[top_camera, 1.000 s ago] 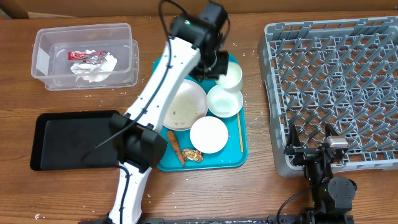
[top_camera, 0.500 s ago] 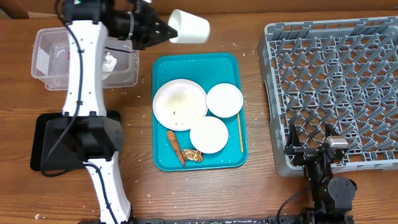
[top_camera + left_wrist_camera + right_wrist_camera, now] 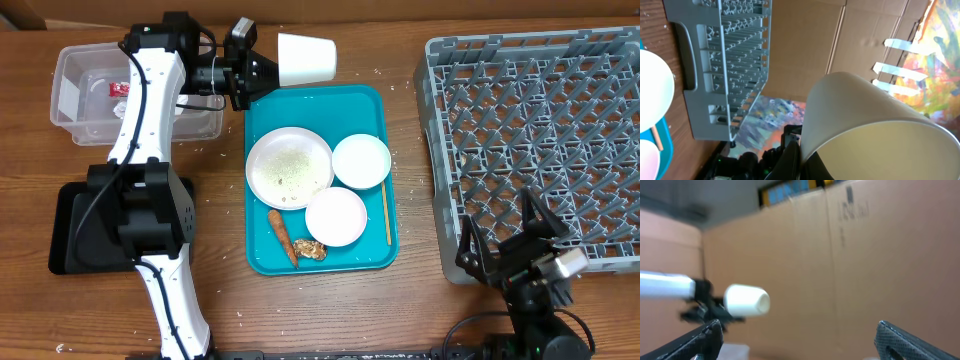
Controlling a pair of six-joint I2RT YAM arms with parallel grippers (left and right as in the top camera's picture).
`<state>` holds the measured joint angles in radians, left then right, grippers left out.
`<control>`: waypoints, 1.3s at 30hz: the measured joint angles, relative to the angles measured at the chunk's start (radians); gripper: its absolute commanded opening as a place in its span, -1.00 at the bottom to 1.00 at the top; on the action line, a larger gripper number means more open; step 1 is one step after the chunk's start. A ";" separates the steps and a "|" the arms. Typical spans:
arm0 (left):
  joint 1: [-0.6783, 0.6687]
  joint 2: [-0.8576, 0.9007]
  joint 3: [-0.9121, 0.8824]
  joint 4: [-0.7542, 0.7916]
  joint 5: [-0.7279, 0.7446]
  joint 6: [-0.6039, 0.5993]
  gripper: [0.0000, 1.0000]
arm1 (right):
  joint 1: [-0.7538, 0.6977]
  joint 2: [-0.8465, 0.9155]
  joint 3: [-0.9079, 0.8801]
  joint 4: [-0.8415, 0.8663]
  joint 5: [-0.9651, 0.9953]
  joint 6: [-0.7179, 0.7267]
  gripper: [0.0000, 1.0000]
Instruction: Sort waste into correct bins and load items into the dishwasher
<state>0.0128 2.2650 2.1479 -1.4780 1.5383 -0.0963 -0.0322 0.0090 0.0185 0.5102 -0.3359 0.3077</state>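
My left gripper (image 3: 262,70) is shut on the rim of the white cup (image 3: 305,60). It holds the cup on its side in the air over the far edge of the teal tray (image 3: 262,110). In the left wrist view the cup (image 3: 865,125) fills the lower right, one finger (image 3: 790,160) against its wall. The white plate (image 3: 289,167) with rice grains, two pale bowls (image 3: 361,161) (image 3: 336,216), the sausage stick (image 3: 283,236) and brown lump (image 3: 310,248) lie on the tray. The grey dish rack (image 3: 540,140) stands at right. My right gripper (image 3: 515,245) is open at its near edge, and sees the cup (image 3: 746,300) far off.
The clear tub (image 3: 80,60) at back left holds a red-and-silver wrapper (image 3: 120,88), partly behind my left arm. The black tray (image 3: 75,230) lies front left, half covered by the arm's base. A thin wooden stick (image 3: 386,212) lies along the teal tray's right side.
My left gripper has lifted the cup off the teal tray and swung it up to the tray's far edge. My right gripper has tilted upward near the rack's front edge.
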 measured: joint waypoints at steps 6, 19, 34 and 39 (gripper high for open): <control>-0.032 0.000 0.000 -0.014 0.008 0.000 -0.92 | 0.000 0.027 0.023 0.045 0.037 0.144 1.00; -0.063 0.000 -0.001 0.011 0.015 -0.001 -0.92 | -0.001 1.004 1.175 -0.918 -0.069 -0.165 1.00; -0.070 0.000 -0.002 0.010 0.017 -0.016 -0.92 | 0.002 1.909 1.518 -0.557 -0.979 0.575 1.00; -0.072 0.000 -0.002 0.032 0.018 -0.016 -0.92 | 0.007 1.984 1.518 -0.550 -1.120 0.880 1.00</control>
<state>-0.0597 2.2650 2.1464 -1.4460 1.5562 -0.1127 -0.0250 1.9930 1.5360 -0.0399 -1.4559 1.1877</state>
